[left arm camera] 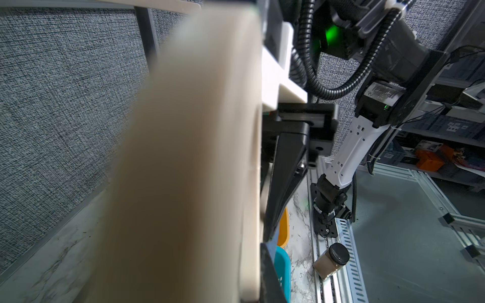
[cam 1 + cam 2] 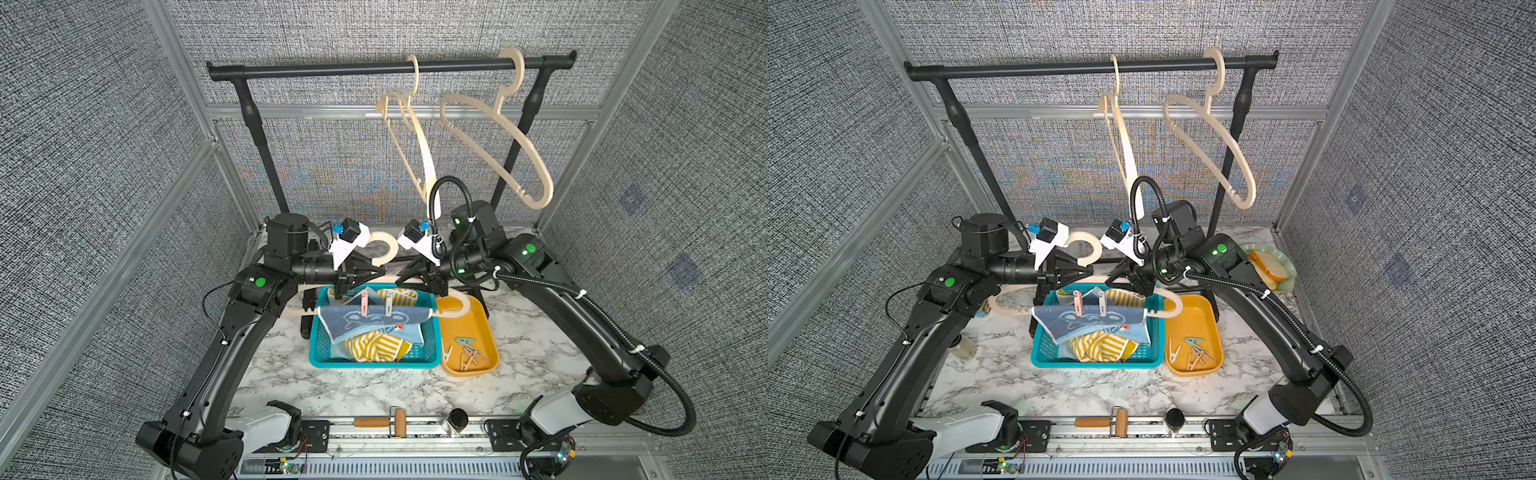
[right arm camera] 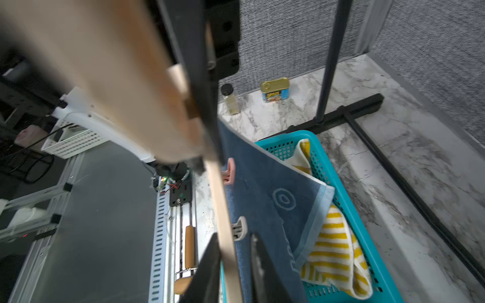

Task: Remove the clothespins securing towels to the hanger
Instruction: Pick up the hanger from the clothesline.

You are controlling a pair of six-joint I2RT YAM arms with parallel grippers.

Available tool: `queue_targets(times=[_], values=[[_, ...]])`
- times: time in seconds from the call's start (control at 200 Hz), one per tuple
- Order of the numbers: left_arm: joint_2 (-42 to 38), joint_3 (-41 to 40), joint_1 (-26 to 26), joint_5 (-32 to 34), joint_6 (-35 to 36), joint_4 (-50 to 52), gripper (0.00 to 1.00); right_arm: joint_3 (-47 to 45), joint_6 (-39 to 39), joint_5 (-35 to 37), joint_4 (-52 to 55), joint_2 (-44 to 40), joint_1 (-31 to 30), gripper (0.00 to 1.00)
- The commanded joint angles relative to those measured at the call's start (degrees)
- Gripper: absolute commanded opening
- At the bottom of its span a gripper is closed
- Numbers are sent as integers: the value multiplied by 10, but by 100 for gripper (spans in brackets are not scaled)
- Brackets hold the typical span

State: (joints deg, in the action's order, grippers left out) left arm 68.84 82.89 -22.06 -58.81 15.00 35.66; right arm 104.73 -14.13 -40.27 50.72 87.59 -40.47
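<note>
A beige hanger [image 2: 384, 249] lies level above the teal basket [image 2: 374, 365], held from both sides. My left gripper [image 2: 341, 291] is shut on its neck, and it fills the left wrist view as a blurred hanger [image 1: 183, 157]. My right gripper [image 2: 434, 289] is shut on the right arm, its fingers astride the thin edge in the right wrist view [image 3: 235, 236]. A dark blue towel [image 2: 365, 323] hangs over the lower bar. A pink clothespin [image 2: 364, 305] [image 3: 230, 171] and a beige clothespin [image 2: 389, 303] [image 3: 239, 228] pin it there.
A yellow-striped towel [image 2: 374, 347] lies in the basket. The yellow tray [image 2: 491, 332] to its right holds several loose clothespins [image 2: 467, 353]. Two bare hangers [image 2: 498, 137] hang on the black rail [image 2: 332, 70]. A roller [image 2: 399, 422] and a jar [image 2: 457, 419] sit at the front edge.
</note>
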Motion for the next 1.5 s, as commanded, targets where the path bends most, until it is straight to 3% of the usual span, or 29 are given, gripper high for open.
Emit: queue_targets(times=[0.0,0.04,0.1,0.18,0.215,0.39,0.615,0.79,0.941,1.116,1.496], values=[[-5,-2,-1,4,-8,-17,0,-4,7,4,-12,-4,0,0],[-8,-4,-1,12,-13,-23,0,-8,8,4,-17,-7,0,0],[-17,-12,-1,33,-30,-41,31,-14,13,9,-27,-10,0,0],[-32,-22,-1,68,-55,-57,55,-19,18,18,-36,-14,1,0],[-40,-26,-1,86,-62,-59,59,-20,19,20,-36,-13,1,0],[-117,-67,-1,207,-87,-34,62,-22,26,-13,-31,-11,21,0],[-193,-139,0,233,-120,28,61,-35,33,-81,-41,-14,48,0],[-196,-204,7,185,-148,-23,58,-43,25,-116,-32,-12,55,0],[-182,-211,28,171,-142,-56,56,-57,27,-121,-33,-20,55,0],[-153,-219,55,98,-148,-92,55,-77,31,-130,-46,-30,55,0],[-122,-223,57,-1,-115,-118,57,-88,43,-143,-59,-31,55,0]])
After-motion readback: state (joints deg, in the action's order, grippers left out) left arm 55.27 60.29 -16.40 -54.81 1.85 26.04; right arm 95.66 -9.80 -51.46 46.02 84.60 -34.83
